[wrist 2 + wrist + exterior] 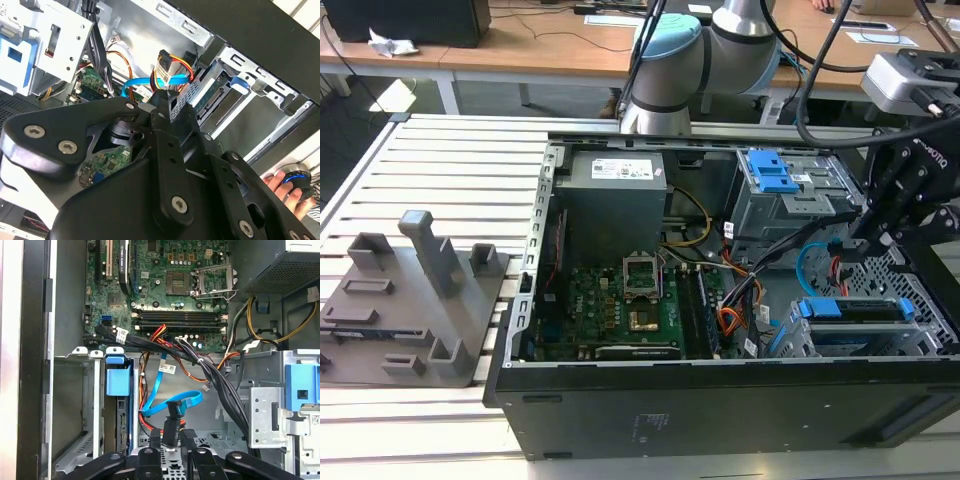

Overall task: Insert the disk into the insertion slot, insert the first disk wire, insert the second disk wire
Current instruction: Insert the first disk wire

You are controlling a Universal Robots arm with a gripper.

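Between the parted fingertips of the tool (pixel 170 436): a small dark plug (pixel 171 416) at the end of the flat light-blue cable (pixel 192 400); tool open about the plug, low inside the open computer case (pixel 720 400), toward the exterior view's right. Just off the plug, the cable curling in a loop, then climbing toward the green board (pixel 165 300); close beside the loop, a bundle of black-sleeved cables (pixel 220 385). Near the plug but apart from it, the disk (pixel 121 415) in its blue carrier (pixel 118 381), already lying in the low grey cage (pixel 95 400); in the exterior view, the same disk (pixel 855 312) at the near right corner of the case. Cannot tell whether the other plug, the one with coloured wires (pixel 167 62), sits in the disk.

By the look of things, light-blue cable not yet seated; work standing at the second wire. To do this well: keep the plug square to its socket on the disk's edge; match the key before pressing; push straight and gently, no twisting; leave slack in the loop, to avoid a kink or a snag on the black bundle; ease off at any hard resistance.

White label (pixel 620 170) on the grey power box (pixel 615 215); white tags on the blue cable (pixel 167 369) and on the black bundle (pixel 121 335); wording on them not made out.
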